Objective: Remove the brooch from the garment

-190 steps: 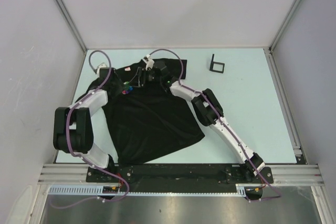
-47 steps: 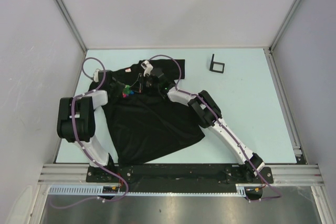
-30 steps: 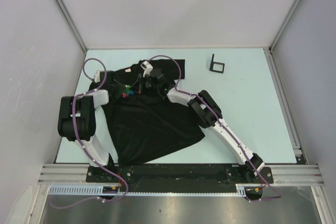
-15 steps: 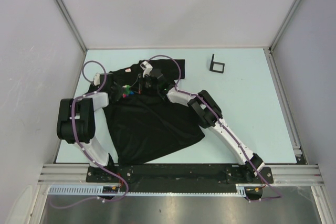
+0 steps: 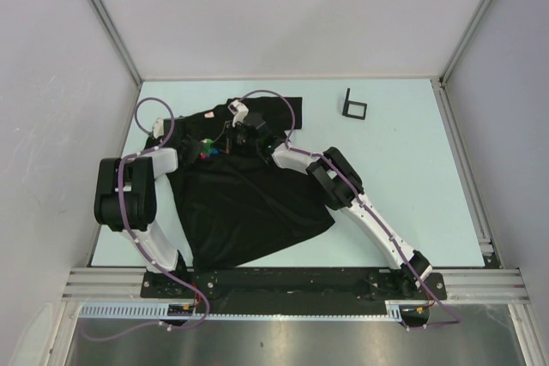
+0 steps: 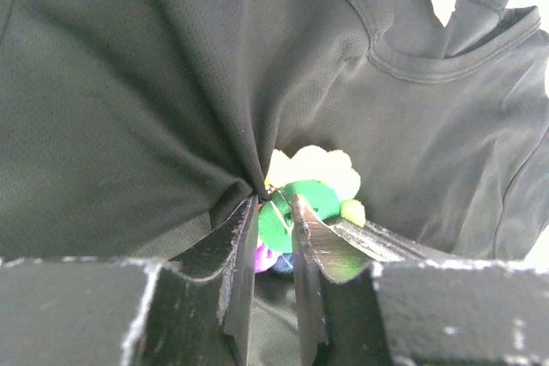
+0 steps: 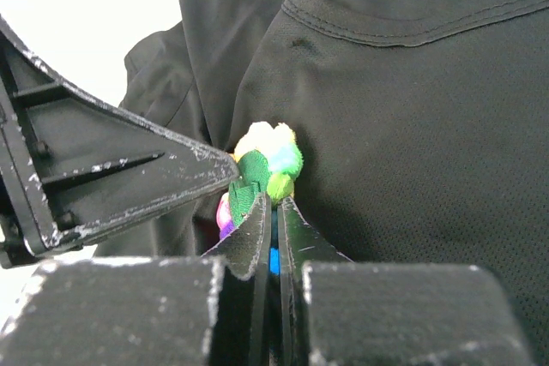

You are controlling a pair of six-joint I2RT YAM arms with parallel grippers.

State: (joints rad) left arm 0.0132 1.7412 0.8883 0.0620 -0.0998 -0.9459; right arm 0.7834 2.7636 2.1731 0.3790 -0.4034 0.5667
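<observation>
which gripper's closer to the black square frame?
Right. The right gripper is at the brooch on the frame's side; the left gripper is on the brooch's far side.

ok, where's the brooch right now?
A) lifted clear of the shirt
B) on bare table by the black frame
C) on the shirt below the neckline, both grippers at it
C: both wrist views show the brooch against the shirt under the collar, left gripper and right gripper at it.
</observation>
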